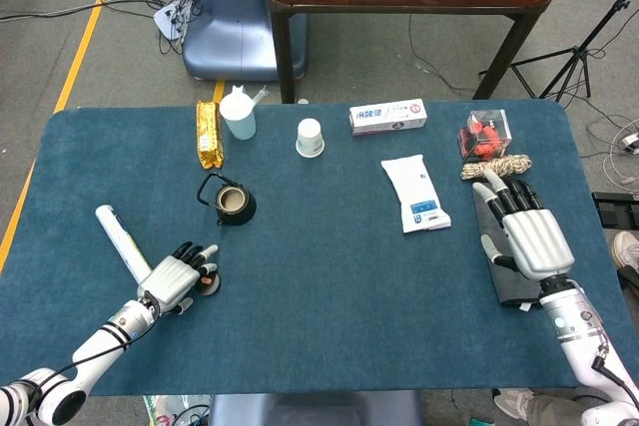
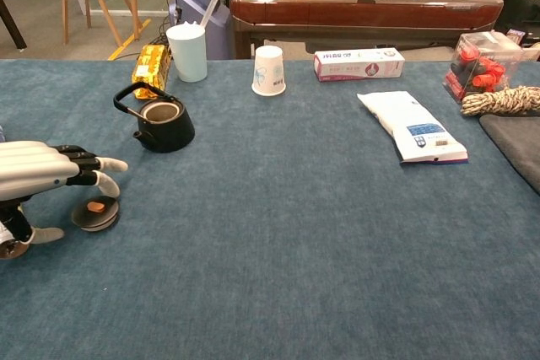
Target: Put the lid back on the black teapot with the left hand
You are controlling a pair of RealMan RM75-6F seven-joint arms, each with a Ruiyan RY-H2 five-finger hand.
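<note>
Head view. Blue table. Black teapot, uncovered, handle up, at ten o'clock from table centre. Lid lying flat on the cloth at seven o'clock from the teapot, well apart from it. Left hand at the lid's left side, fingers spread and extended, holding nothing. Right hand at four o'clock, fingers spread, palm down above a dark mat, holding nothing. White tube just beside the left hand at ten o'clock.

Chest view. Teapot open on top. Lid under the left hand's fingertips; contact cannot be told. Paper cup at two o'clock from the teapot.
</note>
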